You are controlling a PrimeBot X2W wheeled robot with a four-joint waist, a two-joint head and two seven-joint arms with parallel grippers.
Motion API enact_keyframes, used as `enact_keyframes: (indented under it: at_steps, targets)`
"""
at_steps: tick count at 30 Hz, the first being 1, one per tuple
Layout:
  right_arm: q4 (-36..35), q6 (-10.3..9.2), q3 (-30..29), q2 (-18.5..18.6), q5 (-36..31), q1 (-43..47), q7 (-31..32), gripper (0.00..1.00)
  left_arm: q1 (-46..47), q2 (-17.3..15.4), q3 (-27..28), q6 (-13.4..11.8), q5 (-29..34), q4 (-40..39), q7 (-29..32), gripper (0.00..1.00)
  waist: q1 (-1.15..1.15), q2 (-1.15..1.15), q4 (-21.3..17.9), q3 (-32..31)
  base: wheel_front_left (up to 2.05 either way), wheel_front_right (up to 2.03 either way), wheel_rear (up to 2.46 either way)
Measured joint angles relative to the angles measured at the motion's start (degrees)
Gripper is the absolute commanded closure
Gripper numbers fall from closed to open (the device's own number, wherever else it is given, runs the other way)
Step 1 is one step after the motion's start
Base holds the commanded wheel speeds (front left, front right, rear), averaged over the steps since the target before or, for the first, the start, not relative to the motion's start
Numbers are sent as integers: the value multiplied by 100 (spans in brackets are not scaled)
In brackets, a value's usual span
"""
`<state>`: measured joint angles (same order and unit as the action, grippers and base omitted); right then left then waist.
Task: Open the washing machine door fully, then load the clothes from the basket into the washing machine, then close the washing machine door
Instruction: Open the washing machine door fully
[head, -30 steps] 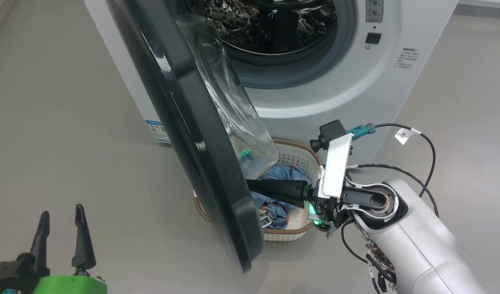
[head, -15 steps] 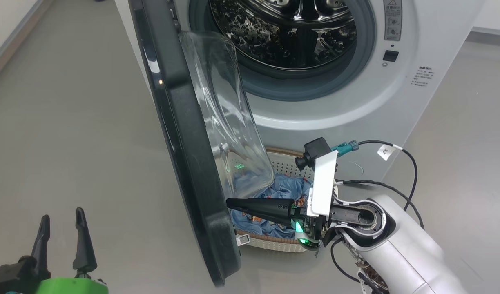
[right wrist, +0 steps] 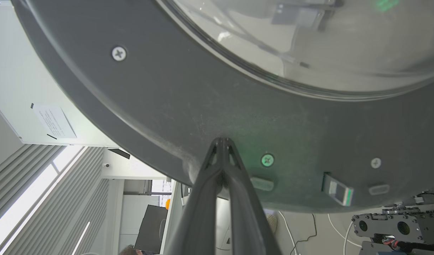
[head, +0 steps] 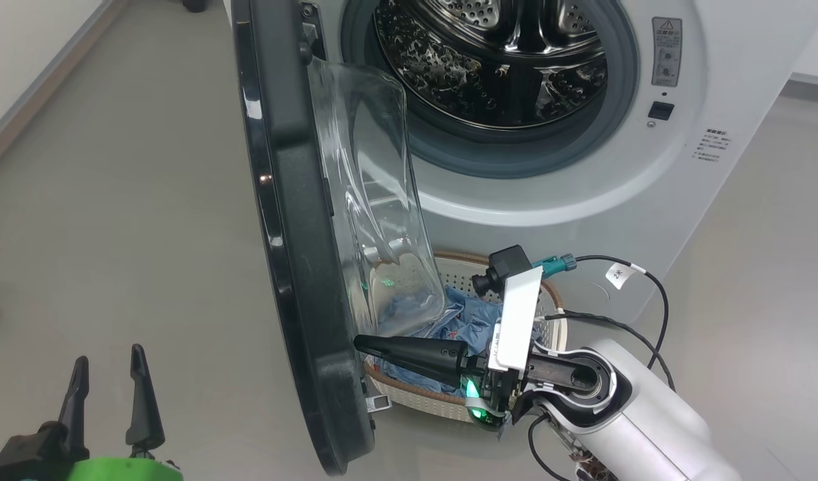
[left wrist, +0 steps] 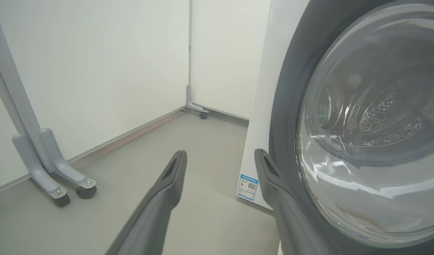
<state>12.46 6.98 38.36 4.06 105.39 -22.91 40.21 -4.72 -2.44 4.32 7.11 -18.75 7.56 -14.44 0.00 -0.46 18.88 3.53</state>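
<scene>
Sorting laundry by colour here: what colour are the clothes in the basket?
The clothes are light blue with small orange-brown prints; head view shows them best.

the washing machine is white, with a grey gasket around a shiny steel drum dotted with holes. the washing machine door has a glossy black rim and clear glass. at its five o'clock, the basket is cream with a brown woven rim. the clothes are light blue with small orange-brown prints. the floor is plain grey. at seven o'clock, the left gripper is black on bright green.
</scene>
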Motion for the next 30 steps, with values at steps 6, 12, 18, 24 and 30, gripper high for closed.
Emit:
enact_keyframes:
  at_steps: [6, 12, 18, 24, 30]
  targets:
    - [10, 0, 166, -5, 7, 0, -194, 100, -7, 0, -19, 0, -2, -1, 0, 0, 0, 0, 67, -63, 0, 0, 0]
    - [34, 1, 365, -8, 3, -3, -412, 100, -29, 1, -24, 0, -11, -4, 0, 0, 0, 0, 104, -100, 0, 0, 0]
    - [38, 0, 487, -5, 4, -10, -579, 100, -29, 2, -1, 0, -53, -11, 0, 0, 0, 0, 113, -133, 0, 0, 0]
    - [-34, 0, 558, -9, -59, -15, -689, 100, -62, 9, 154, 0, -96, -33, 0, 0, 0, 0, 17, -194, 0, 0, 0]
    - [-438, 0, 403, -34, -430, -39, -1015, 0, -66, 10, 271, 0, -101, -63, 0, 0, 0, 0, -122, -234, 0, 0, 0]
